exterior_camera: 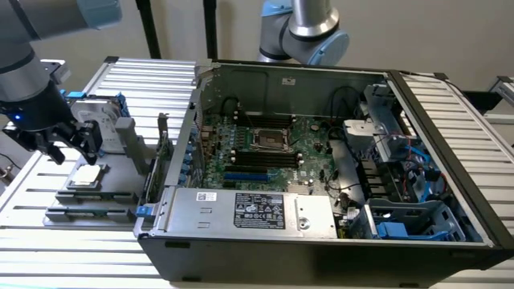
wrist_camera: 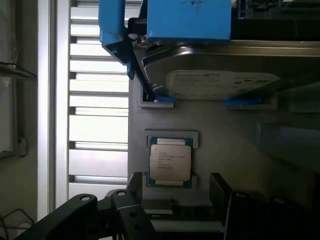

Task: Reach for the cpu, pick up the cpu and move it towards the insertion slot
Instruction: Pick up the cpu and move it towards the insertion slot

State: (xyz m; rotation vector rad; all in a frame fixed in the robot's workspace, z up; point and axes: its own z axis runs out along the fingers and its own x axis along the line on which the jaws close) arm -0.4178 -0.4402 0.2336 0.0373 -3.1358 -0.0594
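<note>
The cpu (exterior_camera: 86,176), a small flat square chip with a silver top, lies in a recess of the grey fixture (exterior_camera: 120,180) at the exterior view's left, outside the computer case. My gripper (exterior_camera: 74,158) hangs just above it, open, with one dark finger on either side and nothing between them. In the wrist view the cpu (wrist_camera: 170,161) sits in its grey holder, and the two black fingers (wrist_camera: 134,187) of the gripper (wrist_camera: 175,181) flank its near edge without touching it. The insertion slot (exterior_camera: 271,139), a square socket with a shiny metal frame, sits on the green motherboard inside the case.
An upright silver hard drive with blue rails (exterior_camera: 95,114) stands on the fixture just behind the cpu. Memory sticks (exterior_camera: 92,212) lie at the fixture's front. The open black case (exterior_camera: 321,247) holds a power supply (exterior_camera: 257,211) and cables. A second arm (exterior_camera: 309,33) stands behind the case.
</note>
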